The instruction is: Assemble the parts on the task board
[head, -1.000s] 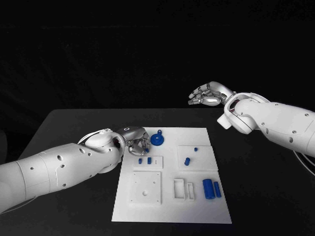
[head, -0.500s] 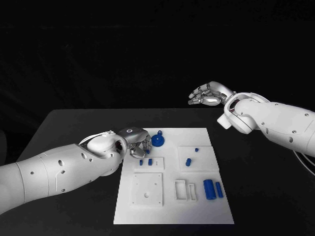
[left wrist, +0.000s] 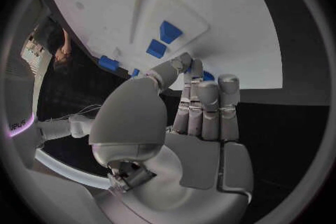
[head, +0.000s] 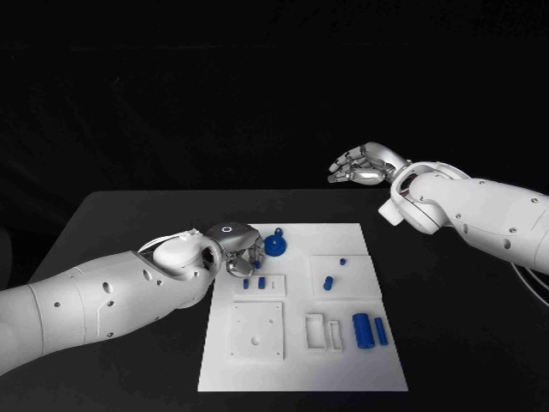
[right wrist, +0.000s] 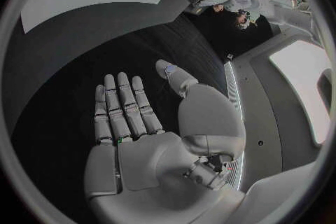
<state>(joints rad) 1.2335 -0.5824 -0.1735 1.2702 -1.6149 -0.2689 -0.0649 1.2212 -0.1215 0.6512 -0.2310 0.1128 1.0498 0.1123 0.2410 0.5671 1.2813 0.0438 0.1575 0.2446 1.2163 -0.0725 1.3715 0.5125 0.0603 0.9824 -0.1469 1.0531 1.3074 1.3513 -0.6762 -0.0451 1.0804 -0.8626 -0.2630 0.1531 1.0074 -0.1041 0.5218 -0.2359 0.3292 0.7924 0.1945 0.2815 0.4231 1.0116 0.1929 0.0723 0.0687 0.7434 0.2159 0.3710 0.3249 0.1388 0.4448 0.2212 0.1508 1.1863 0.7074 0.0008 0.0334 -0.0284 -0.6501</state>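
Note:
The white task board (head: 349,369) lies mid-table. My left hand (head: 235,245) hovers low over its far left corner, fingers bent and close together, thumb tip against them (left wrist: 183,65). A bit of blue (left wrist: 208,75) shows just behind those fingertips; whether it is pinched is unclear. The round blue part (head: 274,245) sits right beside that hand. Two small blue pieces (head: 254,281) lie just nearer, two more (head: 328,281) to the right, and two blue cylinders (head: 370,330) near the front right. My right hand (head: 361,165) is raised beyond the board, fingers loosely curled, holding nothing (right wrist: 133,117).
The black table (head: 114,223) surrounds the board, with room on both sides. A raised white square block (head: 256,329) and narrow white slots (head: 322,331) sit on the board's near half. My right forearm (head: 485,215) crosses above the table's right side.
My left hand has turned slightly in place. The right hand has not moved. The whole picture shifted a little.

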